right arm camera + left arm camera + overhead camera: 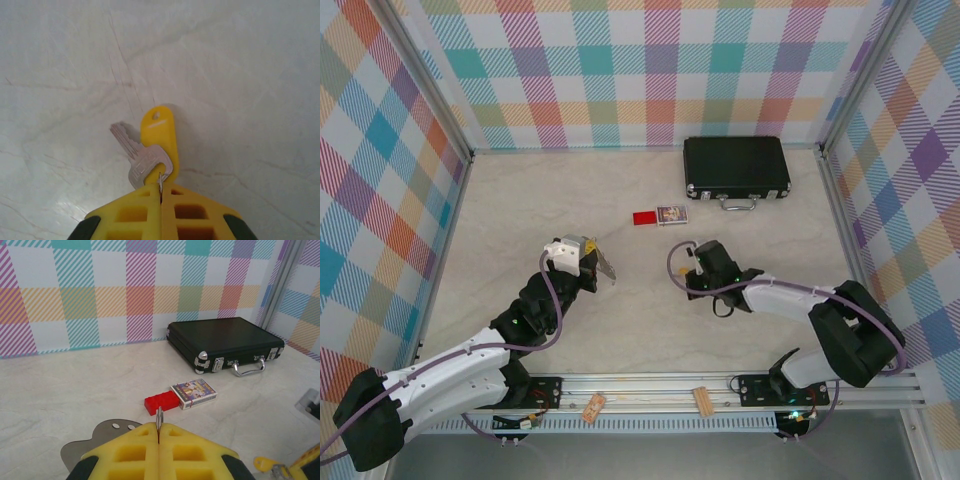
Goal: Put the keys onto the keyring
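- Right gripper (160, 192): I see the yellow fingers (132, 215) pressed flat together, no gap at the seam.
- They pinch the key (136, 156) by a thin wire loop (160, 181) caught right in that seam.
- Silver key: head touches the fingertips, blade angles away from the gripper and to its left.
- Yellow tag (160, 132): on the same loop, pointing straight away from the gripper. It sits just right of the key blade and partly under the key head, with a small hole at its far end.
- Beyond the gripper I see pale marbled table (240, 75). I can't tell whether key and tag touch it.
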`<state>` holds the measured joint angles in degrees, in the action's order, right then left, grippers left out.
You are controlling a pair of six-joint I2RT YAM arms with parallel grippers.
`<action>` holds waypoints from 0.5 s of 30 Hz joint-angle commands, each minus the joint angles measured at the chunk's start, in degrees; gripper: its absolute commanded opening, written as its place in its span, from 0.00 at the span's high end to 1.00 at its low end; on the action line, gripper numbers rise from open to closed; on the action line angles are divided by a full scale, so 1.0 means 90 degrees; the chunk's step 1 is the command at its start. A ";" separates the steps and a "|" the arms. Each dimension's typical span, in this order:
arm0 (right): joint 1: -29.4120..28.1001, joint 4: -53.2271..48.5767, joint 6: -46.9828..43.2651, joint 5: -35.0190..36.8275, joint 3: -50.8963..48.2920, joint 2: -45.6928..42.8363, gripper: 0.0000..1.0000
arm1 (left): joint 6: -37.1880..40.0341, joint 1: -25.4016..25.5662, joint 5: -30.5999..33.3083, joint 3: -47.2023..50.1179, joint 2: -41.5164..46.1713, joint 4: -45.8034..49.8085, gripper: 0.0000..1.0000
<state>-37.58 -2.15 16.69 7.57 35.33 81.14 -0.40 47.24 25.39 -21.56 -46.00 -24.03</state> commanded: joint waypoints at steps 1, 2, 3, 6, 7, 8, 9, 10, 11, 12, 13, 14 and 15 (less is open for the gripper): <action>-0.0034 -0.1566 -0.0185 0.0108 0.0710 0.0203 1.00 | 0.0045 0.0050 0.0070 -0.0007 0.0108 -0.0263 1.00; -0.0024 -0.1886 -0.0273 0.0058 0.0958 0.0295 1.00 | 0.0045 0.0053 0.0060 -0.0007 0.0118 -0.0262 1.00; -0.0023 -0.2140 -0.0345 0.0016 0.1191 0.0382 1.00 | 0.0046 0.0047 0.0061 -0.0007 0.0111 -0.0262 1.00; -0.0009 -0.2991 -0.0580 -0.0076 0.1991 0.0728 1.00 | 0.0045 0.0052 0.0081 -0.0007 0.0116 -0.0262 1.00; -0.0009 -0.3222 -0.0664 -0.0080 0.2273 0.0857 1.00 | 0.0045 0.0051 0.0069 0.0003 0.0121 -0.0273 1.00; 0.0000 -0.3410 -0.0733 -0.0099 0.2558 0.1003 1.00 | 0.0045 0.0052 0.0068 0.0003 0.0126 -0.0284 1.00; 0.0003 -0.3553 -0.0805 -0.0097 0.2769 0.1127 1.00 | 0.0045 0.0052 0.0065 0.0003 0.0109 -0.0279 1.00; 0.0013 -0.3689 -0.0872 -0.0130 0.3066 0.1267 1.00 | 0.0045 0.0053 0.0068 0.0003 0.0111 -0.0281 1.00; 0.0034 -0.3833 -0.0933 -0.0217 0.3330 0.1445 1.00 | 0.0050 0.0050 0.0088 0.0003 0.0103 -0.0280 1.00; 0.0050 -0.3973 -0.0993 -0.0310 0.3582 0.1595 1.00 | 0.0054 0.0048 0.0106 0.0003 0.0101 -0.0282 1.00; 0.0055 -0.4170 -0.1063 -0.0361 0.3891 0.1802 1.00 | 0.0060 0.0044 0.0118 0.0003 0.0110 -0.0275 1.00; 0.0065 -0.4347 -0.1119 -0.0375 0.4176 0.1975 1.00 | 0.0064 0.0053 0.0110 0.0013 0.0122 -0.0277 1.00; 0.0065 -0.4440 -0.1174 -0.0421 0.4387 0.2107 1.00 | 0.0057 0.0048 0.0116 0.0013 0.0137 -0.0278 1.00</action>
<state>-37.41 -34.46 9.17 5.89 69.93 97.25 -0.40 47.24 25.58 -21.56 -45.91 -24.03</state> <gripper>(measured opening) 0.021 0.049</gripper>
